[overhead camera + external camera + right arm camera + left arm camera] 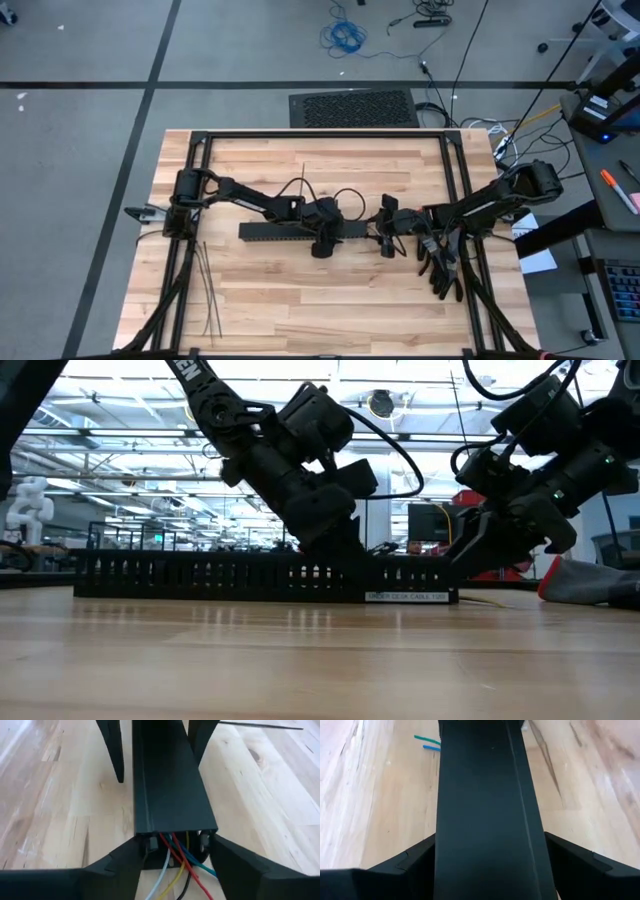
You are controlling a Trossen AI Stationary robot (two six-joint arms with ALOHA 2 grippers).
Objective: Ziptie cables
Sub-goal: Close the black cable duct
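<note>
1. Dark, thin, straight plastic zipties (207, 290) lie loose on the pale wooden table (300, 310) near its left front corner, well apart from both arms. They look light, springy and slick; judging by that, a pinch near one end would serve better than one at the middle.
2. Left gripper (487, 865) straddles the long black slotted plastic duct (300, 231) right of its middle, fingers spread on either side of the duct's smooth lid.
3. Inside the duct run the cables (177, 865): thin red, blue, white, yellow and black wires spilling out of its open right end. They look soft, limp and light, likely to splay unless gathered close to the duct mouth, which seems the place to hold them.
4. Right gripper (172, 857) sits at that open end, fingers (250, 870) spread to either side of the duct mouth, pinching nothing that can be seen.
</note>
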